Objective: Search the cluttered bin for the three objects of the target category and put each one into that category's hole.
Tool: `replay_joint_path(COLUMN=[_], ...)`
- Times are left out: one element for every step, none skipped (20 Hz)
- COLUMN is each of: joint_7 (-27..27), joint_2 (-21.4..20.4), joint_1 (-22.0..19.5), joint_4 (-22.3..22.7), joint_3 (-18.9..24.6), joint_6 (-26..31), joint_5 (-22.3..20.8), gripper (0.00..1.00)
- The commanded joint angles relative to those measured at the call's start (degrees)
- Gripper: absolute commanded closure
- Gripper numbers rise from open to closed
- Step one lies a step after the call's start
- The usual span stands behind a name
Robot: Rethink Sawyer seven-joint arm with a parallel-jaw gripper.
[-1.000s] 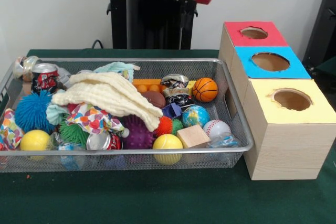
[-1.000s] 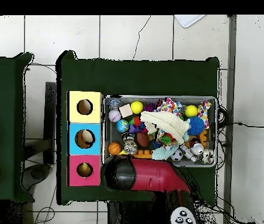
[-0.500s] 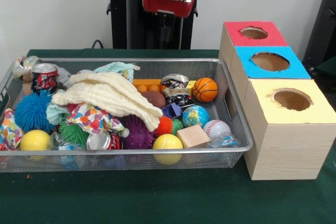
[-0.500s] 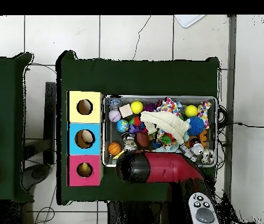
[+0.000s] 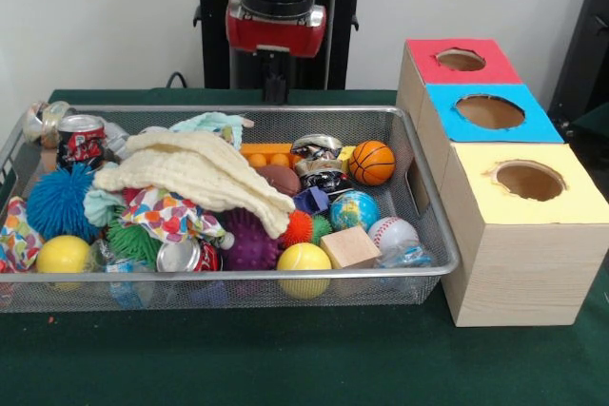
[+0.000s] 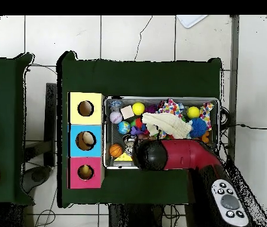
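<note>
The wire bin (image 5: 423,199) holds a jumble: a basketball (image 5: 371,163), a globe ball (image 5: 354,209), a baseball (image 5: 392,233), two yellow balls (image 5: 304,259) (image 5: 63,254), a wooden block (image 5: 349,246), a cream cloth (image 5: 200,173), spiky balls and crushed cans (image 5: 82,138). My gripper (image 5: 276,90) hangs above the bin's far rim, left of the basketball, with nothing seen in it. In the overhead view the red arm (image 6: 180,156) covers the bin's lower edge and hides the gripper. To the right of the bin stand the red (image 5: 461,60), blue (image 5: 490,111) and yellow (image 5: 529,180) holes.
The three boxes form one row against the bin's side, shown in the overhead view as yellow (image 6: 85,108), blue (image 6: 85,140) and red (image 6: 85,172). Something lies inside the blue and red holes. Green cloth (image 5: 285,358) covers the table.
The arm has swung away from the boxes and across the bin's far edge, and the gripper has come lower. Nothing in the bin has shifted.
</note>
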Motion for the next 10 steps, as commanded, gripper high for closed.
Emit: replay_joint_path(joint_7=[-23.02, -23.38, -23.56, -23.62, -23.84, -23.96, -24.81, -25.67, -26.16, -26.40], joint_2=[4.96, 5.00, 5.14, 5.13, 5.21, 5.24, 5.27, 5.30, 5.51, 5.58], joint_1=[-5.69, -6.11, -6.54, -7.13, -7.55, -8.31, -8.75, -9.18, -9.51, -10.00], joint_4=[-9.88, -10.59, -11.01, -10.92, -11.19, -11.20, -11.11, -11.01, -11.30, -11.34], joint_3=[10.55, 11.21, 11.72, 12.11, 12.43, 13.31, 13.77, 14.24, 14.68, 15.16], joint_6=[10.02, 11.29, 11.96, 12.35, 12.82, 13.27, 12.73, 12.18, 12.17, 11.78], joint_5=[-5.55, -5.60, -5.78, -5.97, -6.29, -6.97, -7.27, -7.57, -7.76, -8.03], gripper=[1.00, 1.00, 1.00, 1.00, 1.00, 0.00, 0.00, 0.00, 0.00, 0.00])
